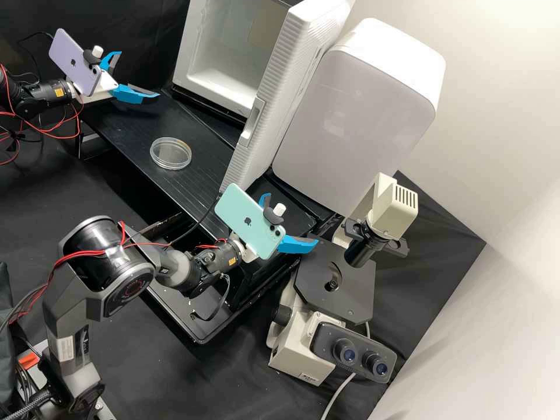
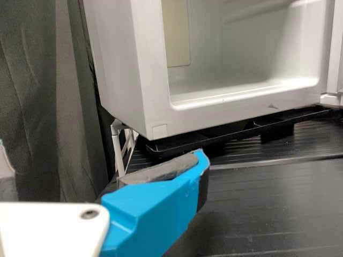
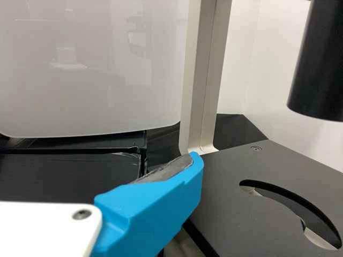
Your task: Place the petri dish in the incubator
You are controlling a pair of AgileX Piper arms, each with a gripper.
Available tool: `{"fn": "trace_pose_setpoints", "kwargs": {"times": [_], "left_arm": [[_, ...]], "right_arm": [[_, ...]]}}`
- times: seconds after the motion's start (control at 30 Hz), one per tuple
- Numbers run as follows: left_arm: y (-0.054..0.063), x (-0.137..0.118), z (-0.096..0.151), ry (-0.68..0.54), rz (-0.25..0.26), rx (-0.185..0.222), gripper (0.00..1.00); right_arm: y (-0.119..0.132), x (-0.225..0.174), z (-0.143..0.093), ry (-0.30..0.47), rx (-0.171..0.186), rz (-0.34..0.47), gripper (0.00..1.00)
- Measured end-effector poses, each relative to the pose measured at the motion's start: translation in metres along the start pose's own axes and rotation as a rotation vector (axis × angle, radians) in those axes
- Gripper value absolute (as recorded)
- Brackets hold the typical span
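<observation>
Clear petri dish [image 1: 170,153] flat on bench [image 1: 140,125]

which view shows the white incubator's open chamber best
The left wrist view: it faces into the white incubator, floor and front lip plain. The high view shows the chamber at a slant beside the open door; the right wrist view catches the front of the closed white unit beside the incubator.

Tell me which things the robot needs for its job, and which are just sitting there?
Needed for the job:
petri dish
incubator, door open

Just sitting there:
microscope
</observation>
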Motion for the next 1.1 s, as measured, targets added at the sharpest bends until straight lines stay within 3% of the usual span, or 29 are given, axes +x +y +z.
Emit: {"fn": "trace_pose_setpoints", "kwargs": {"times": [0.6, 0.7, 0.9, 1.1], "left_arm": [[0.0, 0.0, 0.001, -0.011, -0.002, 0.004, 1.0], [-0.001, -0.003, 0.005, -0.028, -0.009, -0.012, 1.0], [0.0, -0.026, 0.024, -0.099, -0.01, -0.012, 1.0], [-0.011, -0.053, 0.045, -0.192, -0.033, 0.014, 1.0]], "right_arm": [[0.0, 0.0, 0.0, 0.0, 0.0, 0.0, 1.0], [0.0, 0.0, 0.0, 0.0, 0.0, 0.0, 1.0], [0.0, 0.0, 0.0, 0.0, 0.0, 0.0, 1.0], [0.0, 0.0, 0.0, 0.0, 0.0, 0.0, 1.0]]}}
